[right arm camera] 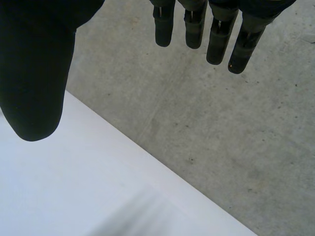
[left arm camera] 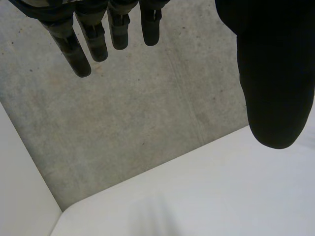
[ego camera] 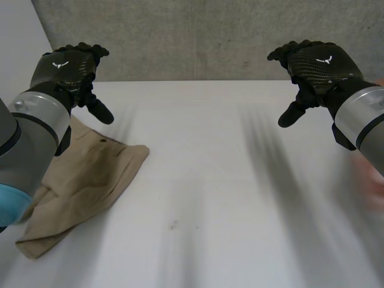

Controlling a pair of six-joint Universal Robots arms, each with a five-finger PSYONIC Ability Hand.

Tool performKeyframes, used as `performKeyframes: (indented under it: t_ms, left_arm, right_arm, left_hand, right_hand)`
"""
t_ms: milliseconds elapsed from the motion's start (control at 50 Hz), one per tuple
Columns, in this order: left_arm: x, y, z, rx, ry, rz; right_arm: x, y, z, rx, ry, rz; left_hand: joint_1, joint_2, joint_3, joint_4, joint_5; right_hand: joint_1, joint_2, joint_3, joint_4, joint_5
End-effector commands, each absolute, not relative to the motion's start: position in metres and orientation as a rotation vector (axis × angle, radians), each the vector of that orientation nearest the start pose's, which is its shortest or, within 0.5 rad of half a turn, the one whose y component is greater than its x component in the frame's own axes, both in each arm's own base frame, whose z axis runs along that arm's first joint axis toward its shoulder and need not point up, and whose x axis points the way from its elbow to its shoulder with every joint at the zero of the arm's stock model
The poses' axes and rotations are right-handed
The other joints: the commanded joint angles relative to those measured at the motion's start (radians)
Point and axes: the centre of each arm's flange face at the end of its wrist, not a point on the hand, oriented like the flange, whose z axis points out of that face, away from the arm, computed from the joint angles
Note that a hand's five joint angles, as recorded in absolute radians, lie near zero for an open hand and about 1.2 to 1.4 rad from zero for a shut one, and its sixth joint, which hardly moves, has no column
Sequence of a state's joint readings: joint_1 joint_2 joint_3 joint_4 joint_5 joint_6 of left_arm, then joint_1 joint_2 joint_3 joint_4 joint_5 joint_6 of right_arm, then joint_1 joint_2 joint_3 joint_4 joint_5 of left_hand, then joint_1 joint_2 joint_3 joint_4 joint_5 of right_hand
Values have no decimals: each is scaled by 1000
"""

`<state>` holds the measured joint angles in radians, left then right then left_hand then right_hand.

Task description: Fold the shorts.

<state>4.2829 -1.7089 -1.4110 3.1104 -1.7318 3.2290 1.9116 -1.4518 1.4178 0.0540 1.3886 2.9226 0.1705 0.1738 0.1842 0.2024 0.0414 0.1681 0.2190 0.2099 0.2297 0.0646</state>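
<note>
Tan shorts (ego camera: 84,180) lie crumpled on the white table (ego camera: 210,198) at its left side, partly hidden under my left arm. My left hand (ego camera: 66,69) hovers high above the table's far left, beyond the shorts, fingers (left arm camera: 78,49) straight and thumb (left arm camera: 275,83) apart, holding nothing. Over the far right of the table my right hand (ego camera: 315,66) is raised the same way, with fingers (right arm camera: 216,34) extended, thumb (right arm camera: 37,73) spread, and nothing in it.
The table's far edge meets a grey concrete wall (ego camera: 198,36). A blurred pinkish shape (ego camera: 373,183) sits at the right border, next to my right arm.
</note>
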Motion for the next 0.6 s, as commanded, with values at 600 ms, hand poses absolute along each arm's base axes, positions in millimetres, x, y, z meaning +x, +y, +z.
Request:
performKeyframes:
  t_ms: [600]
  left_arm:
    - [-216,-238,192,823,2203,-1473]
  right_arm:
    - [256,-263,282,-1138,2067,-1918]
  left_hand:
    - [58,54,44,26,12]
  right_hand:
    - [6,-44,-35,-55,-65]
